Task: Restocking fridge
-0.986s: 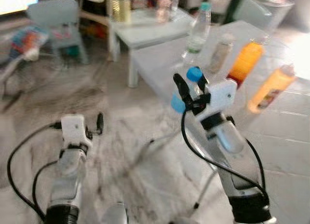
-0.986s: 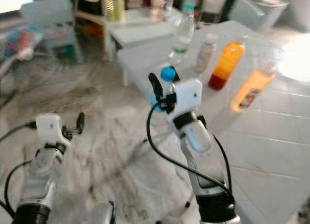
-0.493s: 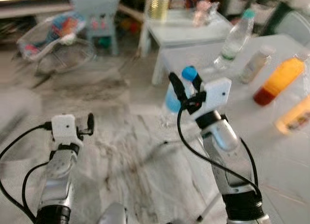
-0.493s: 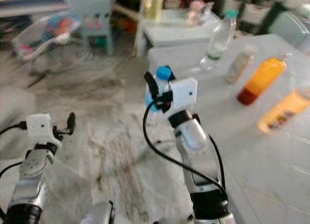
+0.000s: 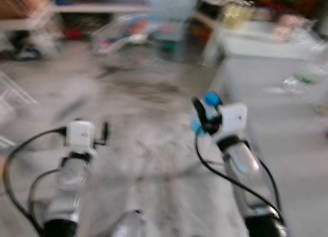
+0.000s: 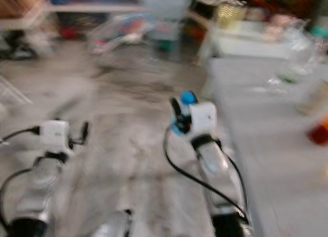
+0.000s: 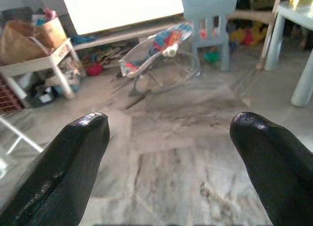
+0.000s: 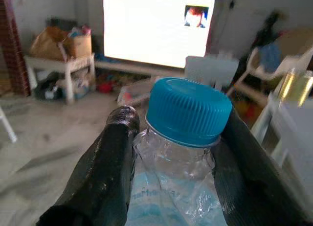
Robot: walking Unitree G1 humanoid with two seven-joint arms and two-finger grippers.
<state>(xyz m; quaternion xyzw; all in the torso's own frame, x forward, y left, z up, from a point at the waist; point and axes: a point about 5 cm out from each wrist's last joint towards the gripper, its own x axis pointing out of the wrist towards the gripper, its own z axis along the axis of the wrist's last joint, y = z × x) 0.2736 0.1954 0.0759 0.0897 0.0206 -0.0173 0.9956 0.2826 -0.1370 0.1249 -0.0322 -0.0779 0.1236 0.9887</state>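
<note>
Head views, blurred: my right gripper point(image 5: 201, 116) carries the water bottle point(image 5: 209, 101) above the floor, white table point(image 6: 266, 129) alongside.

Left wrist: left gripper point(image 7: 168, 152) spread wide, empty.

Right wrist: fingers point(image 8: 110, 162) clamp the bottle's neck. No fridge visible; delivery remains.

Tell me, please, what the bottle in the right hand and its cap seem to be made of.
The bottle looks like thin clear plastic: the wall is see-through and crinkled, with a pale blue label. Its cap looks like matte blue plastic, with fine ribs around the side. The right hand grips the bottle just below the cap.
</note>
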